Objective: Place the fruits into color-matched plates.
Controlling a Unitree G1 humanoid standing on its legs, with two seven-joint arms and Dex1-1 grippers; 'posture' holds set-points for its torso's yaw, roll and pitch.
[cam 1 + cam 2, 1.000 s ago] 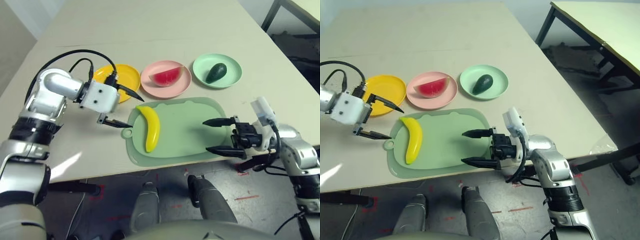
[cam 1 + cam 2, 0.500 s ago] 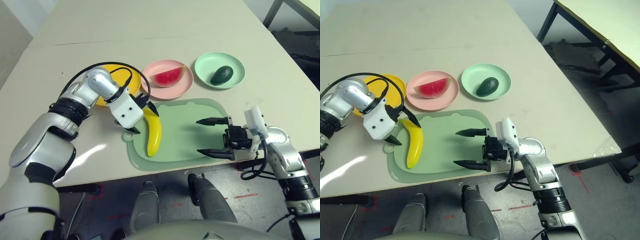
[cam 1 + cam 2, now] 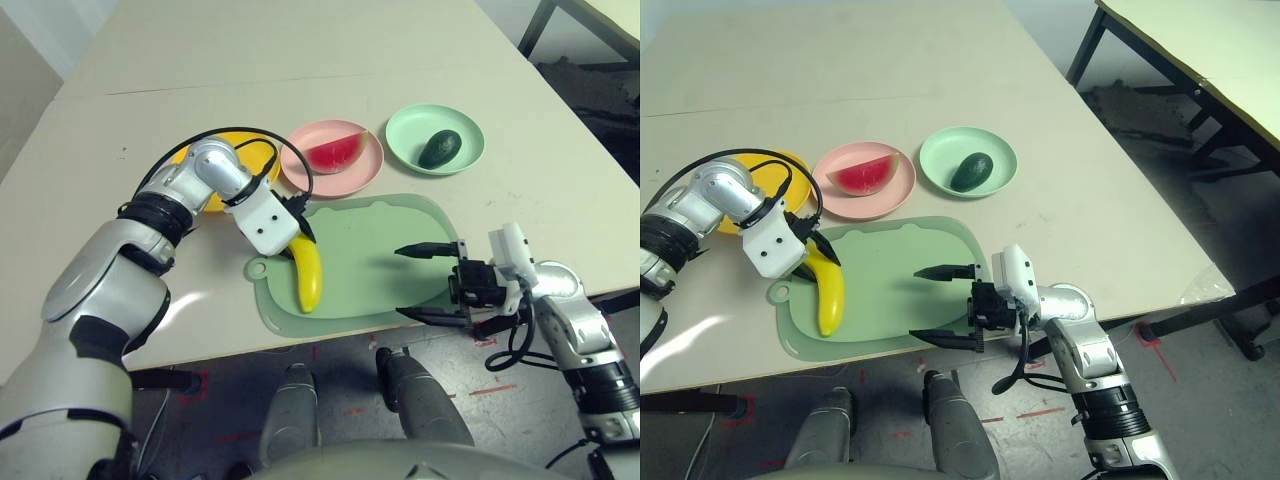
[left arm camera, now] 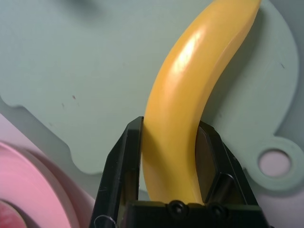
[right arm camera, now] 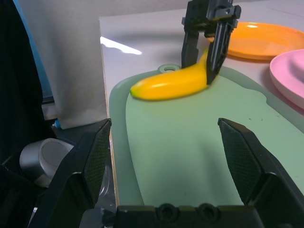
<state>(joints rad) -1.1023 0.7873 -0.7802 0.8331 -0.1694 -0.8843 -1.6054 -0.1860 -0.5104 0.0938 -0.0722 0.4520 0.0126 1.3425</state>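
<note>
Left end effector [image 4: 168, 156] clamped on banana [image 3: 306, 272], lying near mat's [image 3: 370, 255] left edge. Right end effector [image 3: 418, 283] spread apart at mat's near right edge. Mat centre bare; yellow plate [image 3: 732, 172] unoccupied.

A: What is different about the left gripper [image 4: 170, 159] now?

B: A second ago it hung beside the pale green rounded mat [image 3: 370, 250], its black fingers spread wide, apart from the curved yellow toy banana [image 3: 306, 270]. Now it is down at the banana's far end, with one finger closed against each side of the fruit.

A: Has the banana itself shifted?

B: Hardly; it lies on the mat much as before, only now it sits between those fingers.

A: And the right gripper [image 3: 428, 283]?

B: It has moved and turned only a little, still open.
</note>
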